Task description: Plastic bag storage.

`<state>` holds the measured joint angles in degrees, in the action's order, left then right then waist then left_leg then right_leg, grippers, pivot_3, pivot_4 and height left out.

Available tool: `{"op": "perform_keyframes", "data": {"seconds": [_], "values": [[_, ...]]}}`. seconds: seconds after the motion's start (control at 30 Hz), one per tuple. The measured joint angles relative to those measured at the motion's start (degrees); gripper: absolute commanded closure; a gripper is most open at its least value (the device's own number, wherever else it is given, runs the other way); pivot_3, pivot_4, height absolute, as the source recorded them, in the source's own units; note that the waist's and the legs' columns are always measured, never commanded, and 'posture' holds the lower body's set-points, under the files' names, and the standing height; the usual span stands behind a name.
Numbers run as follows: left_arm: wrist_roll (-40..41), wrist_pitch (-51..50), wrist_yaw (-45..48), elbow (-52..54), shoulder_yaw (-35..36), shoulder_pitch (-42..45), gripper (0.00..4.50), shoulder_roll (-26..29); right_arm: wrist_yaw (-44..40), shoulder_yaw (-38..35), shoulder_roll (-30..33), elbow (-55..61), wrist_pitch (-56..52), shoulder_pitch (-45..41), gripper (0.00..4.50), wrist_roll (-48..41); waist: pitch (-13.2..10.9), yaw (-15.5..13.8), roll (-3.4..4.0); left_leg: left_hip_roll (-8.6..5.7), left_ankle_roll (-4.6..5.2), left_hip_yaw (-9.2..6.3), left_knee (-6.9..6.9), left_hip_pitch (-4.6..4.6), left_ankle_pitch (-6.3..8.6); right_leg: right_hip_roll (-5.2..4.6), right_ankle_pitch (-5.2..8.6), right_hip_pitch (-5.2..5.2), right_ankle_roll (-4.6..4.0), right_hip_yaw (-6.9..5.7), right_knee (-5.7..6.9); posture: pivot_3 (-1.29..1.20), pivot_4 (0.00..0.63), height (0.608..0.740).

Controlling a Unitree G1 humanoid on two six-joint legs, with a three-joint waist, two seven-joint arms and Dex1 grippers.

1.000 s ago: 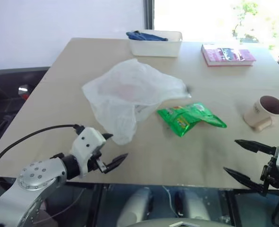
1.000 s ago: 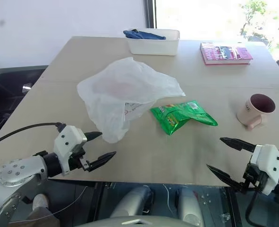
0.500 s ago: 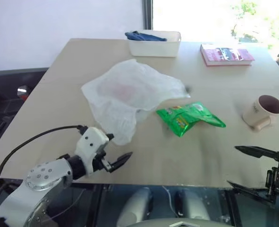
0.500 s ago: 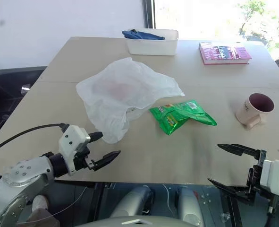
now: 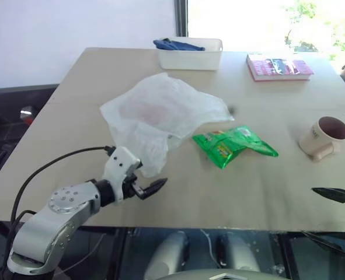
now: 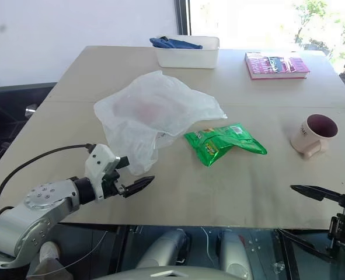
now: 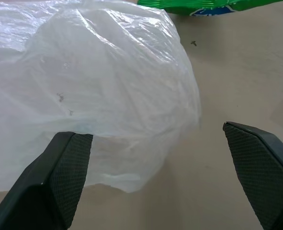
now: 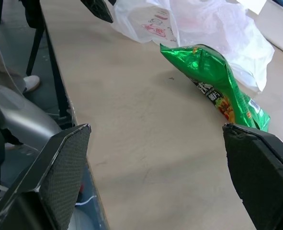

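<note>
Clearly at the approach step — nothing gathered yet. Left gripper point(image 6: 129, 177) spread wide and empty, poised just short of the plastic bag point(image 5: 160, 114), whose nearest fold lies straight ahead between the fingers point(image 7: 67, 167) on the table point(image 5: 230, 192). Green snack packet point(image 5: 233, 144) just beyond the bag, off to the right. Right gripper point(image 6: 315, 219) also agape, holding nothing, well apart from the bag at the near edge. Next, probably: advance a little, lower, pinch the fold — thin film, likely to slip.

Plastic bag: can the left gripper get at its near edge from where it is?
Probably yes. The left gripper is open beside the plastic bag, whose near edge lies on bare table with nothing between them.
</note>
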<state>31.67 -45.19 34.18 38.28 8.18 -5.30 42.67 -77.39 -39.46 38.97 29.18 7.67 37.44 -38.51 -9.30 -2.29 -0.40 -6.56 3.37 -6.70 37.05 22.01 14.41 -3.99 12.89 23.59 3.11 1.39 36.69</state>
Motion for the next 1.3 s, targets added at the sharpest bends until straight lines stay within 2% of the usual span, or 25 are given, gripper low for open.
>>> {"op": "perform_keyframes", "data": {"seconds": [0.23, 0.33, 0.47, 0.7, 1.3], "values": [[0.2, -0.72, 0.31, -1.13, -0.79, 1.19, 0.03, -0.17, 5.21, 0.2, 2.27, 5.79, -5.26, -4.31, 0.0, -6.16, 0.0, 0.0, 0.0, 0.0, 0.0, 0.0, 0.0, 0.02, 0.0, 0.0, 0.0, 0.0, 0.0, 0.01, 0.01, 0.0, 0.15, 0.74], [0.77, -0.98, 0.77, -1.13, -0.8, 1.68, 0.03, -0.16, 10.08, 1.63, 5.07, 8.61, -9.85, -9.6, 0.0, -9.34, 0.0, -0.01, -0.01, 0.0, 0.0, 0.0, 0.02, 0.03, 0.0, -0.01, -0.01, 0.01, 0.01, 0.0, 0.01, 0.0, 0.15, 0.74], [0.02, 1.6, 1.41, -1.11, -0.79, 1.49, 0.03, -0.34, 15.03, 3.99, 7.97, 11.1, -14.62, -15.05, 0.0, -11.2, 0.0, -0.08, -0.01, 0.0, -0.01, -0.01, 0.02, 0.08, -0.01, -0.01, -0.02, 0.03, 0.01, -0.02, 0.0, 0.0, 0.15, 0.74], [-0.24, 3.14, 1.71, -1.12, -0.81, 0.72, 0.03, -1.01, 20.71, 7.18, 9.51, 13.4, -20.51, -20.05, 0.0, -12.33, -0.01, -0.15, -0.02, -0.01, 0.0, -0.01, 0.02, 0.13, -0.01, -0.03, -0.03, 0.06, 0.03, -0.04, -0.02, 0.0, 0.15, 0.74], [-0.42, 3.22, 2.44, -2.22, -0.38, 3.35, 0.03, -0.46, 21.68, 11.32, 6.61, 14.49, -20.93, -22.75, 0.0, -11.15, -0.01, -0.03, -0.02, 0.0, -0.01, -0.02, 0.04, 0.11, -0.01, -0.01, -0.04, 0.05, 0.05, -0.06, 0.0, 0.0, 0.15, 0.74]]}}
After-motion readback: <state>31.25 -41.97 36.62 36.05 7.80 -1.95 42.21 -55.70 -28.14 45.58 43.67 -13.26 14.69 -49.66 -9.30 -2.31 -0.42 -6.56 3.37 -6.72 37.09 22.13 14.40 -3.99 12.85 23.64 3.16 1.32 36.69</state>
